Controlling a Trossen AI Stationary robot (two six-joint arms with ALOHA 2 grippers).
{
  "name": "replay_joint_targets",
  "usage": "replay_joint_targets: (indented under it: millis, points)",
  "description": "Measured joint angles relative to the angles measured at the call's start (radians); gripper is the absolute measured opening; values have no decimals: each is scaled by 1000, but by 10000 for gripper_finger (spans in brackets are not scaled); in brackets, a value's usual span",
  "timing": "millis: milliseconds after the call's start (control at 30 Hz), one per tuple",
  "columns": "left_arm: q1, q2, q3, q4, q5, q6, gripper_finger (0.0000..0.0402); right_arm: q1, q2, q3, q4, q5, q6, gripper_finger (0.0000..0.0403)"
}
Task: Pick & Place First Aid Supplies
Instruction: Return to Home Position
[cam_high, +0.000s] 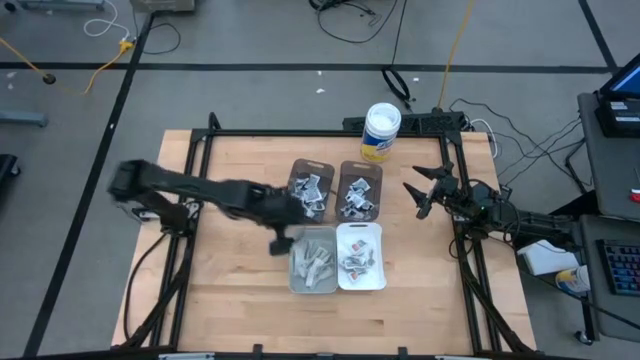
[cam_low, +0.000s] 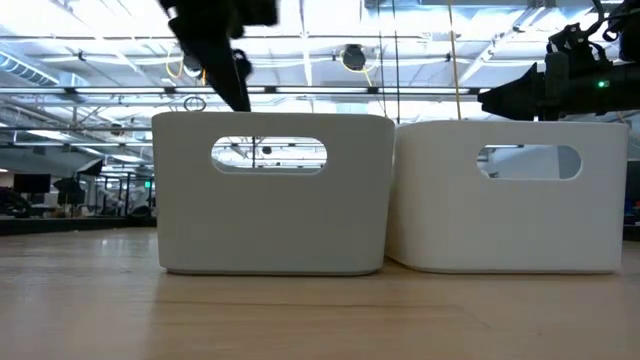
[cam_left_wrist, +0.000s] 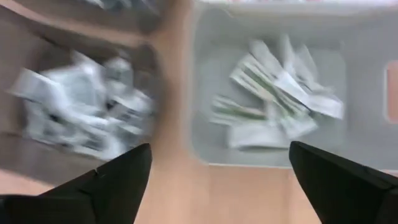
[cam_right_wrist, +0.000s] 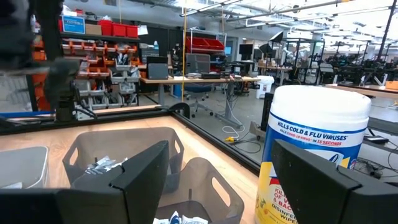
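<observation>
Nearest on the wooden worktop: two bins side by side and touching, a grey bin on the left and a white bin on the right. In the grey bin, a loose heap of long pale strips with green marks. In the white bin, small flat packets with red and blue marks.

Just beside the grey bin's far-left corner, above the wood: the left hand, at the end of the left arm reaching in from the left side. Hangs open, with the dark fingers spread wide and gripping nothing. Looks down past them onto the pale strips and onto a heap of packets in the bin next to it.

Behind the near pair, again side by side: a left brown bin and a right brown bin, each with a heap of small silver-white packets.

Farther right, near the right brown bin but apart from it, above the worktop's right side: the right hand. Open too, with fingers well apart and gripping nothing, pointing toward the bins.

Farthest, at the worktop's far edge, behind the right brown bin: a white round tub with a yellow label, upright.
</observation>
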Motion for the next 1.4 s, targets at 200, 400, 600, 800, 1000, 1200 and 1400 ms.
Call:
replay_joint_targets:
  millis: [200, 400, 600, 800, 1000, 1200, 1400]
  points:
    - [63, -372, -354, 292, -173, 120, 367, 0, 0, 0, 0, 0, 0, 279]
    - [140, -697, -631, 416, -318, 209, 358, 0, 0, 0, 0, 0, 0, 279]
    - [180, -952, -847, 622, -337, 215, 366, 0, 0, 0, 0, 0, 0, 279]
    - [209, -1135, -1045, 1009, -315, 216, 375, 0, 0, 0, 0, 0, 0, 279]
    - [261, -1273, -1203, 1135, -315, 280, 373, 0, 0, 0, 0, 0, 0, 279]
    - [295, -1389, -1284, 1132, -315, 277, 366, 0, 0, 0, 0, 0, 0, 279]
    - [323, -1489, -1311, 1044, -315, 274, 374, 0, 0, 0, 0, 0, 0, 279]
